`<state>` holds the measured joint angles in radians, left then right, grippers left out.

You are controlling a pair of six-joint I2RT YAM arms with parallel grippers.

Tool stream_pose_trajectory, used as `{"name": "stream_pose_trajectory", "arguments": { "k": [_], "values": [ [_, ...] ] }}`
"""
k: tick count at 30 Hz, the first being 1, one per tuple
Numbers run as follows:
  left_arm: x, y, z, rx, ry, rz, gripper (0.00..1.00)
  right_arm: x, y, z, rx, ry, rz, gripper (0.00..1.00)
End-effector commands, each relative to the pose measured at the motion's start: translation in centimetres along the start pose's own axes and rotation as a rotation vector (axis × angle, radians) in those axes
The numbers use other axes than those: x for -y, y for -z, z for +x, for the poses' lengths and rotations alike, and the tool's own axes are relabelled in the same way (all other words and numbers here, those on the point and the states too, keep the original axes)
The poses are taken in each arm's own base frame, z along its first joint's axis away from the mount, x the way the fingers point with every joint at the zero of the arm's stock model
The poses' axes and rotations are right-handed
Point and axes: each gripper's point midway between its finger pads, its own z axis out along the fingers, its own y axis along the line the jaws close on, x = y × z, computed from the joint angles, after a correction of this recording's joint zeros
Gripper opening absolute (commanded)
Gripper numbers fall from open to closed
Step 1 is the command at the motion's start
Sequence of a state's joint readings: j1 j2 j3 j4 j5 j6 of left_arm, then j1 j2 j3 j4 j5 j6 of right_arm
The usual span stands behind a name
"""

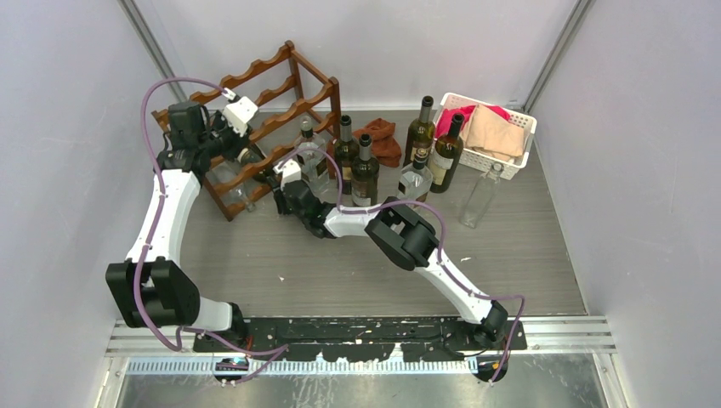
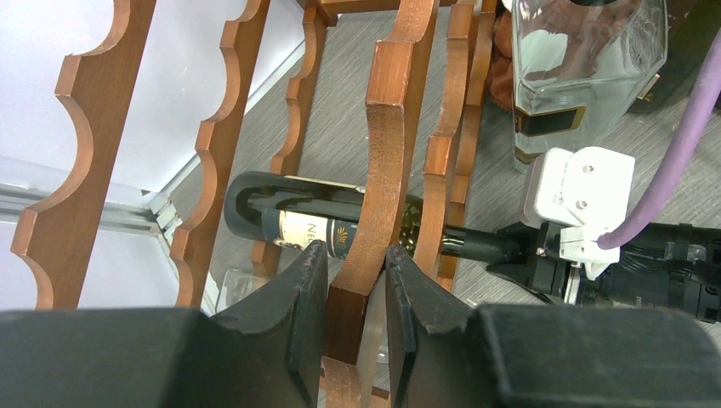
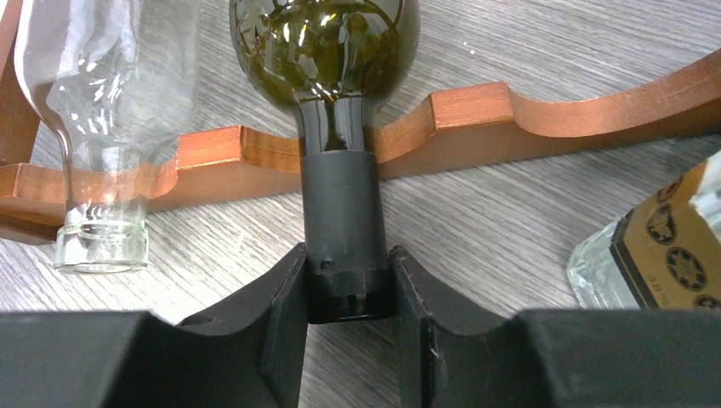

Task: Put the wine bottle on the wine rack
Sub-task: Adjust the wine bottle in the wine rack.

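the wine bottle (image 3: 327, 51), dark green with a black capsule on its neck, lies on its side in the lowest tier of the wine rack (image 3: 476, 115). in the right wrist view its shoulder sits in a dip of the front scalloped rail and its neck pokes out toward 6 o'clock. the right gripper (image 3: 347, 280) is pinching the end of that neck, one finger on each side of the capsule. in the left wrist view the bottle's base points to 9 o'clock and its neck to 3 o'clock, with the body lying across under the rails. the left gripper (image 2: 357, 289) is clamped on one wavy wooden rail, seemingly steadying the rack. a clear glass bottle (image 3: 102, 127) lies in the next dip, at 9 o'clock of the wine bottle. in the top view the rack stands at about 10 o'clock of the table, other bottles (image 1: 366, 170) stand upright at its 3 o'clock, and a white basket (image 1: 497, 164) sits at 2 o'clock. the placing looks nearly done: the bottle appears to be borne by the rack. what seems left is letting go of the neck, backing the right arm off, then freeing the rail.
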<state>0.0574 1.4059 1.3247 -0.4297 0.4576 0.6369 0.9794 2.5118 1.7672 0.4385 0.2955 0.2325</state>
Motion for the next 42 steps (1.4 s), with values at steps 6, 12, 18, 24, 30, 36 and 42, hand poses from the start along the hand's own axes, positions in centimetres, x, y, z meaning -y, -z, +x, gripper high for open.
{"name": "stream_pose_trajectory", "arguments": {
  "k": [6,12,18,24,30,36,42],
  "values": [
    [4.5,1.0,4.3,-0.137,0.117,0.127,0.02,-0.7,-0.8,-5.6,0.096,-0.055,0.017,0.18],
    [4.6,1.2,4.7,-0.147,0.105,0.125,0.02,-0.9,-0.8,-5.6,0.094,-0.048,0.011,0.39],
    [4.5,1.3,4.7,-0.147,0.098,0.118,0.02,-1.7,1.1,-5.9,0.096,-0.003,-0.085,0.81],
    [4.7,1.4,4.9,-0.152,0.095,0.123,0.02,-3.6,4.1,-6.3,0.091,0.076,-0.245,0.92],
    [5.1,1.6,5.3,-0.164,0.097,0.126,0.02,-7.7,9.2,-4.9,0.039,0.21,-0.609,0.94],
    [5.2,2.2,5.8,-0.182,0.075,0.126,0.01,-10.5,14.8,-4.5,-0.006,0.36,-0.912,0.94],
    [5.8,3.0,5.9,-0.179,0.068,0.148,0.01,-10.8,19.5,-4.6,-0.068,0.509,-1.099,0.95]
  ]
}}
